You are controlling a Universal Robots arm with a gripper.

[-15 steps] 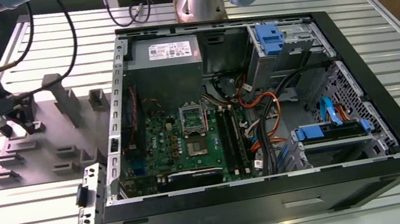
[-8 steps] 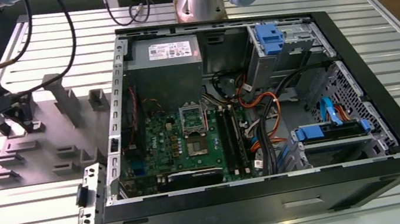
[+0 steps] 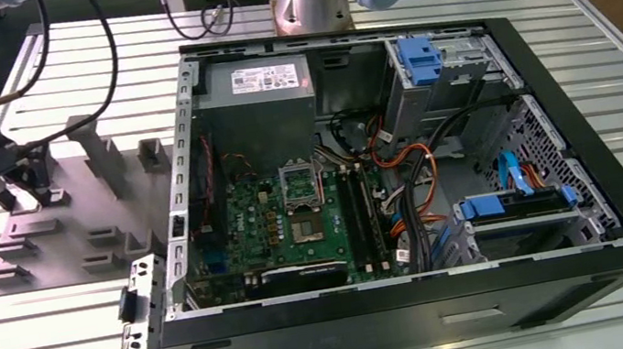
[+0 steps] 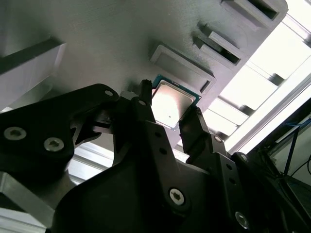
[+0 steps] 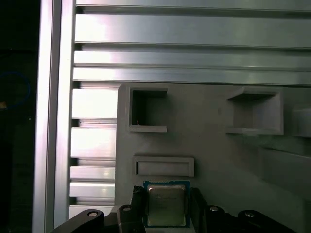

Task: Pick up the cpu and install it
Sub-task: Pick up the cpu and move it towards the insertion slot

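The claw [image 4: 170, 116] is narrowed onto the cpu [image 4: 171, 103]. One finger [image 4: 146, 114] presses against each of two opposite edges, so the chip sits square between the tips with its shiny top clear of both. Gripping by the edges seems the point, since it spares the flat faces and keeps the chip level for seating.

The chip lies between the fingertips, low over the grey plate [image 4: 107, 43] under the claw. I cannot tell whether it has left that surface. Just beyond the tips in the first wrist view is a shallow rectangular frame [image 5: 164, 166] raised on the plate. Deeper pockets sit further out, probably nests that hold parts at known spots.

In the exterior view the open case [image 3: 430, 305] lies well away from the claw, across the plate. The silver socket [image 3: 298, 181] on its board is uncovered, so installation is not yet done.
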